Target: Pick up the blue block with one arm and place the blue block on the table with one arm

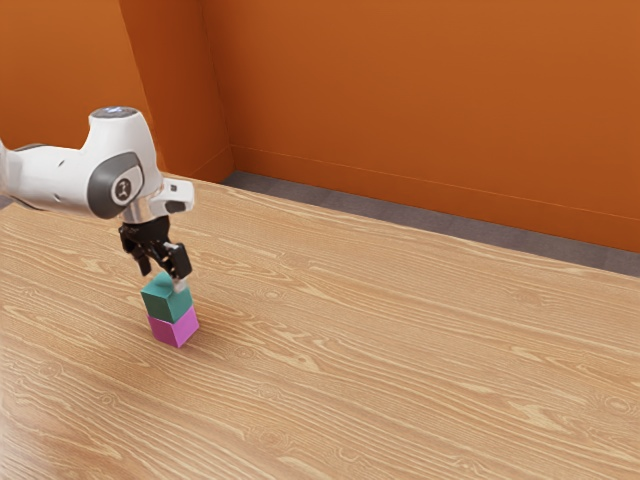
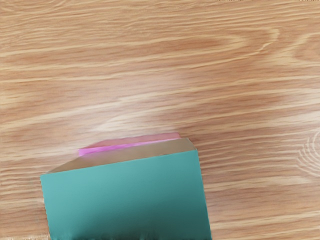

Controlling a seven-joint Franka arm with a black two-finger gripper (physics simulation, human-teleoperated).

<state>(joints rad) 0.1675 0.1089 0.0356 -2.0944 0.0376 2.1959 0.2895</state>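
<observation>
Exterior view: the gripper (image 1: 163,280) is spread apart and holds nothing. Just under it, the blue block (image 1: 165,301) sits on the pink block (image 1: 175,328). Grabbing looks like the job now; next it should line up, go lower and squeeze.

The white arm (image 1: 55,180) reaches in from the exterior view's left; its wrist (image 1: 122,170) bends downward; the black gripper (image 1: 164,279) hangs beneath, pointing down; its two fingers seem to stand apart, though their tips are hard to make out.
</observation>
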